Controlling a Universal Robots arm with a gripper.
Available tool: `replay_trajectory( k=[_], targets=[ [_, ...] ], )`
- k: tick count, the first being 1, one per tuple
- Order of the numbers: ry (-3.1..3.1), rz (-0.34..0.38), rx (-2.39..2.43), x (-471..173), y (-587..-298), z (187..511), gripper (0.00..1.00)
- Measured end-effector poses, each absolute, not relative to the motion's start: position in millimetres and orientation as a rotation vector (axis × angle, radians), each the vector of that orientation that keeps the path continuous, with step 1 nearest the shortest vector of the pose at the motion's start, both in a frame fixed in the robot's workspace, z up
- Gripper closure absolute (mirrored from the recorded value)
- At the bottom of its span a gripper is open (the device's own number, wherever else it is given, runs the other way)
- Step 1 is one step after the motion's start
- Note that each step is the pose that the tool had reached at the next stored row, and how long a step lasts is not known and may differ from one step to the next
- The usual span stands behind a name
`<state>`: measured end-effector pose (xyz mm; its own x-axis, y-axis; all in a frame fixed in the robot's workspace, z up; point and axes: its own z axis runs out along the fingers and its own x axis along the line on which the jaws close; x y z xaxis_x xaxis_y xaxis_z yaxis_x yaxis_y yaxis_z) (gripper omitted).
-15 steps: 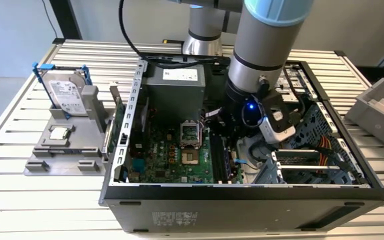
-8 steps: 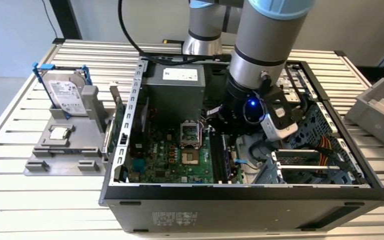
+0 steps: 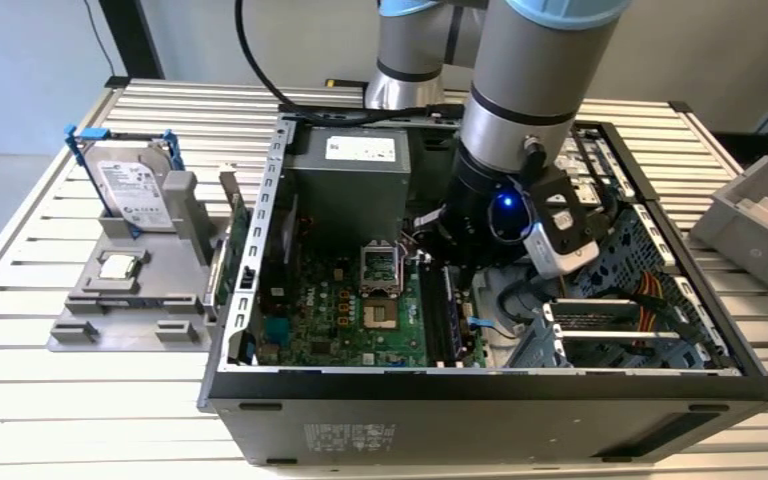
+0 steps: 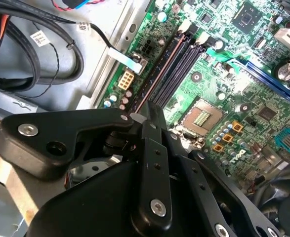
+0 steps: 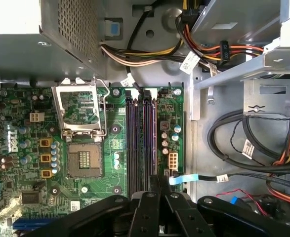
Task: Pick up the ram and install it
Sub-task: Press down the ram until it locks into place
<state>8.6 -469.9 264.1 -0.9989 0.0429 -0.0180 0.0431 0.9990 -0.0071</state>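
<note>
Evidently the pincer (image 4: 149,117) is clamped on the ram (image 4: 160,73), which runs ahead from its tips; light, stiff, fragile; I'd grip the long edges, never the chips.

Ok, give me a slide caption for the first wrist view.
Pincer lined up with the memory slots on the motherboard, open processor socket beside them.
</note>
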Motion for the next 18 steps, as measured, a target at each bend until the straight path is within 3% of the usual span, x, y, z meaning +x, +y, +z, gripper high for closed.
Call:
replay_trajectory(
  k=[18],
  targets=[
    [3.123, -0.012, 0.067, 8.6, -470.1, 274.4, 1.0]
  ],
)
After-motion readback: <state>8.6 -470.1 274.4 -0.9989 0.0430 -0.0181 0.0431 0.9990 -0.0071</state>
